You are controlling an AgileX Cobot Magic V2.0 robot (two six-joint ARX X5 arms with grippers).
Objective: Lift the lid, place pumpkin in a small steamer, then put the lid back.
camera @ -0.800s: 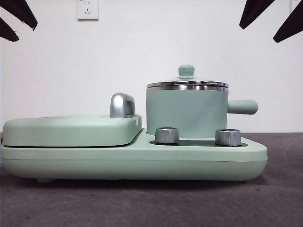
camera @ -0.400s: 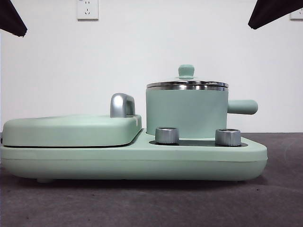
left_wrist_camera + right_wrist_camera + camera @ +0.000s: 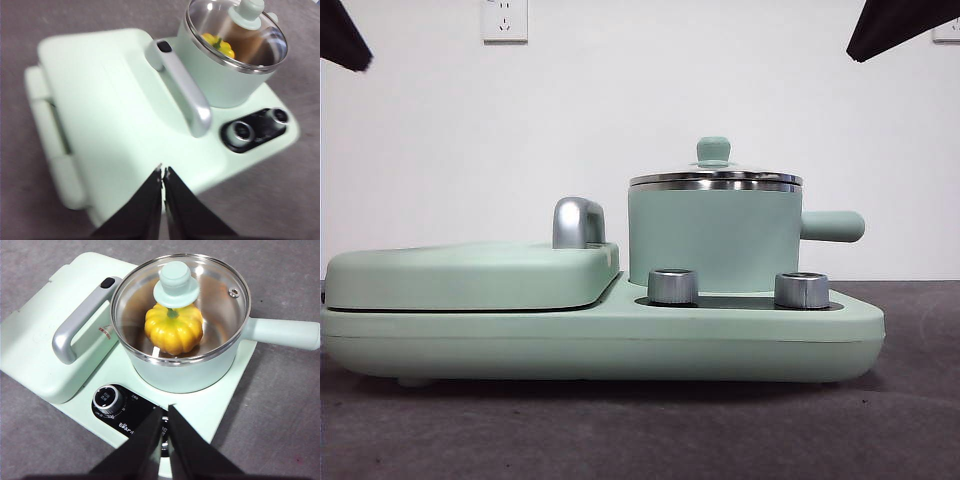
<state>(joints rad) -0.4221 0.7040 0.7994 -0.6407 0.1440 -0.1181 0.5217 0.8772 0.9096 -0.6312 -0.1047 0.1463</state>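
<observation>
1. Lid [image 3: 180,310] seated flat on the pot [image 3: 185,370], steel rim all round, mint knob [image 3: 175,282] upright at the centre.
2. Pumpkin [image 3: 174,329] inside the pot, seen through the glass, green stem up, directly under the knob.
3. Pot standing on the right end of the appliance base [image 3: 620,340], side handle [image 3: 832,226] pointing right in the front view, just behind two silver dials [image 3: 673,286].
4. Flat griddle cover [image 3: 470,275] with a chrome handle [image 3: 578,222] beside the pot, closed.
5. Left end effector [image 3: 163,172] above the griddle cover, jaws pressed together, holding nothing, well apart from the pot.
6. Right end effector [image 3: 165,412] above the dial panel, near the pot, jaws narrowed to a slit, empty.
7. Base resting on the grey desk [image 3: 640,430]; only black tips at the top corners in the front view.
</observation>
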